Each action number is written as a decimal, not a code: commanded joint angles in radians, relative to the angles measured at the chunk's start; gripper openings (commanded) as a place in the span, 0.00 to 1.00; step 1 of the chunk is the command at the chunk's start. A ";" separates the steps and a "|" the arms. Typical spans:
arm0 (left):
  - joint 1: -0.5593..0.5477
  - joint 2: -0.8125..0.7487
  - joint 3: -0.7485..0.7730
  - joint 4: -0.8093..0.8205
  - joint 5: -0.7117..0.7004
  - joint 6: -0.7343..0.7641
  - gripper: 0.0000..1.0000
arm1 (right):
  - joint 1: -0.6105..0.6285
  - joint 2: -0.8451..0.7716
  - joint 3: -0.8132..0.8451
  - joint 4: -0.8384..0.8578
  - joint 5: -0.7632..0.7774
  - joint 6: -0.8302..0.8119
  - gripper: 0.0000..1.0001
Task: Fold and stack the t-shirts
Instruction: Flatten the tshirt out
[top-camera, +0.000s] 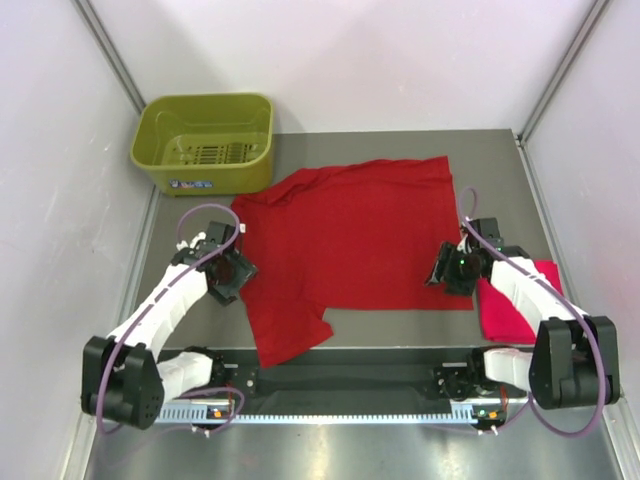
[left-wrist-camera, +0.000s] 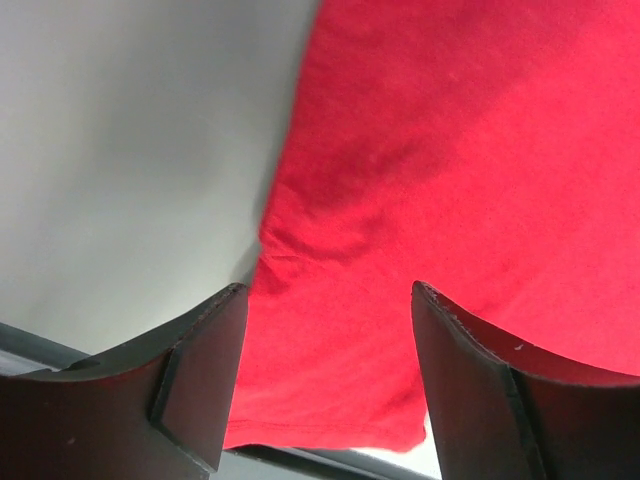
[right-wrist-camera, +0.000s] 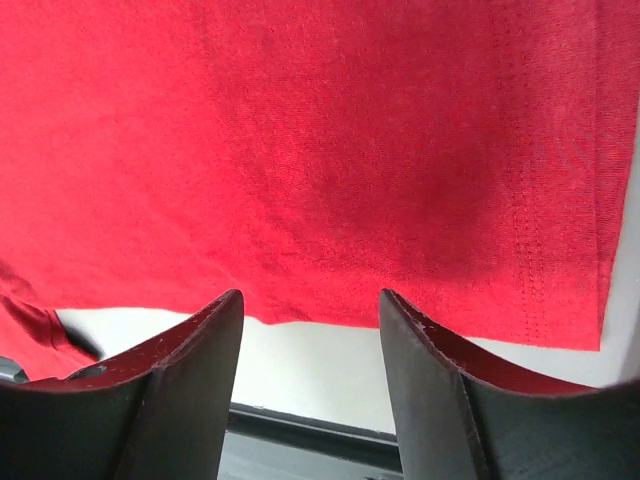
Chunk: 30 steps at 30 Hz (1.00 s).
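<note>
About halfway down the side, the left gripper (left-wrist-camera: 328, 292) is hanging with its jaws apart right over the left border of the deep red shirt (top-camera: 360, 235), nothing pinched. The right gripper (right-wrist-camera: 310, 297) is hovering just as empty, jaws parted, at the shirt's near right hem. Here's the worry: the left one is straddling cloth and bare bench (top-camera: 495, 180) together, so a pinch there could be catching one layer only, or missing altogether. On the right, the hem is lying right at the fingertips, and closing short means grabbing air. If one side is gripping and the other isn't, the fold is going skew. The near sleeve (top-camera: 290, 340) is lying mostly flat but is likely to bunch. The pink shirt (top-camera: 505, 310) is lying partly hidden by the right arm, easy to drag along. Far back, the basket (top-camera: 205, 140) is standing near the shirt's far left corner.
</note>
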 joint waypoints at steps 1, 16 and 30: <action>0.034 0.053 -0.009 0.040 0.003 -0.026 0.71 | -0.012 0.018 0.002 0.029 -0.041 -0.022 0.57; 0.157 0.286 -0.001 0.300 0.089 0.085 0.07 | -0.163 0.051 0.025 0.023 -0.110 -0.045 0.57; 0.211 0.608 0.421 0.232 0.078 0.234 0.00 | -0.206 0.114 0.094 -0.023 -0.086 -0.053 0.57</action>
